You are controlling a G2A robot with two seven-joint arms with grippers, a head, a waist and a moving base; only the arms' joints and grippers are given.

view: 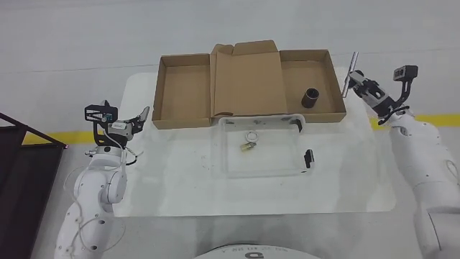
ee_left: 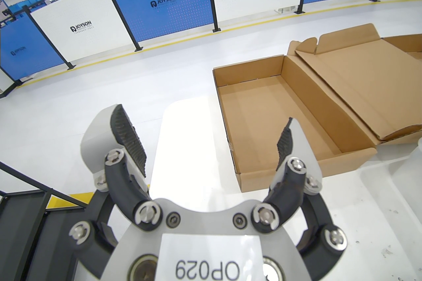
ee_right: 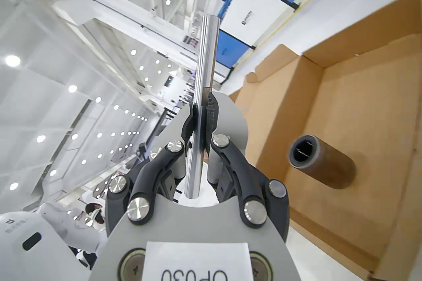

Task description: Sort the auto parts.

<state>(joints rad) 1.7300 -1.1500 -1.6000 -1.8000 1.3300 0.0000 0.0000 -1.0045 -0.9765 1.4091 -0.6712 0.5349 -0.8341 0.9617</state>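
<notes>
My right gripper (view: 356, 80) (ee_right: 200, 112) is shut on a shiny metal rod (ee_right: 204, 71) (view: 351, 72), held in the air beside the right end of the cardboard box (view: 332, 65). A dark brown tube (view: 311, 98) (ee_right: 324, 162) lies in the box's right compartment (ee_right: 379, 104). My left gripper (view: 141, 117) (ee_left: 206, 144) stands open and empty over the table's left side, just short of the box's bare left compartment (ee_left: 263, 111). In the clear tray (view: 296, 124) in front of the box lie a small brass-coloured part (view: 248, 146) and a small metal part (view: 251, 137).
A small black part (view: 308, 158) rests at the tray's right edge. The box's flap (view: 248, 79) lies folded over its middle. A black rack (view: 25, 162) stands off the table's left edge. The white table (view: 180, 187) has free room in front.
</notes>
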